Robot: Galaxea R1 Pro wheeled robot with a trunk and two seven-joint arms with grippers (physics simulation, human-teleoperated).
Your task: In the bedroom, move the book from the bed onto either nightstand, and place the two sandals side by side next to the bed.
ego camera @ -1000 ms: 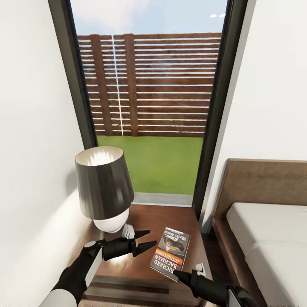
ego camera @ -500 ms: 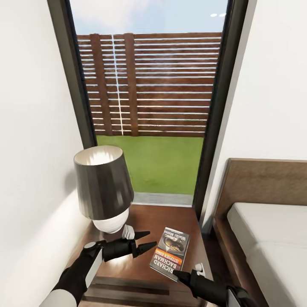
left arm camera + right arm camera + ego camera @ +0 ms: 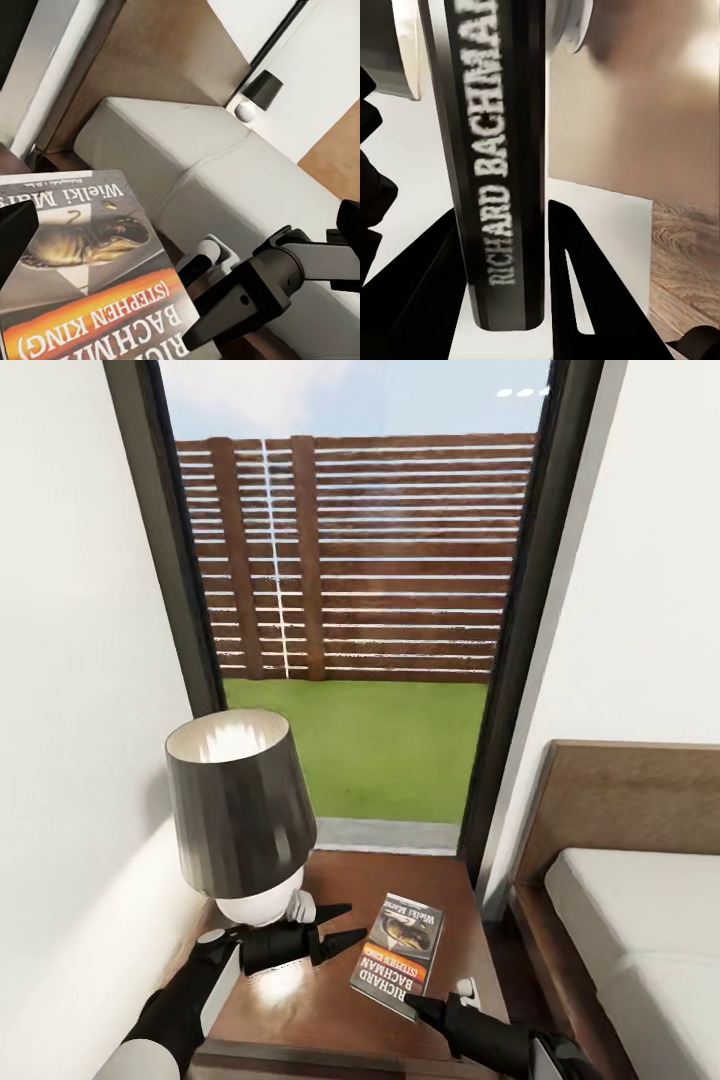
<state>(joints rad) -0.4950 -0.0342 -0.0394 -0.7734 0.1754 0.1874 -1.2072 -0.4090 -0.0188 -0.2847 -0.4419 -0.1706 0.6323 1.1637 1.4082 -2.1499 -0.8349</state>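
The book (image 3: pixel 400 955) is held cover up above the glossy dark nightstand (image 3: pixel 300 1000), just right of the lamp (image 3: pixel 235 810). My right gripper (image 3: pixel 440 1000) holds its near corner. The right wrist view has the spine (image 3: pixel 499 150) pinched between the two black fingers. My left gripper (image 3: pixel 345 922) hovers open over the nightstand, between the lamp base and the book, touching neither. In the left wrist view the book cover (image 3: pixel 82 262) is close up, with the right gripper (image 3: pixel 196 300) at its edge. The bed (image 3: pixel 640 930) is at the right. The sandals are out of view.
A tall dark-framed window (image 3: pixel 350 610) stands behind the nightstand, with a white wall close on the left. The wooden headboard (image 3: pixel 620 800) rises right of the nightstand. A second lamp (image 3: pixel 255 94) stands beyond the bed's far side.
The head camera has shifted a little, so the view of the room has moved. Book and both grippers keep their places in the picture.
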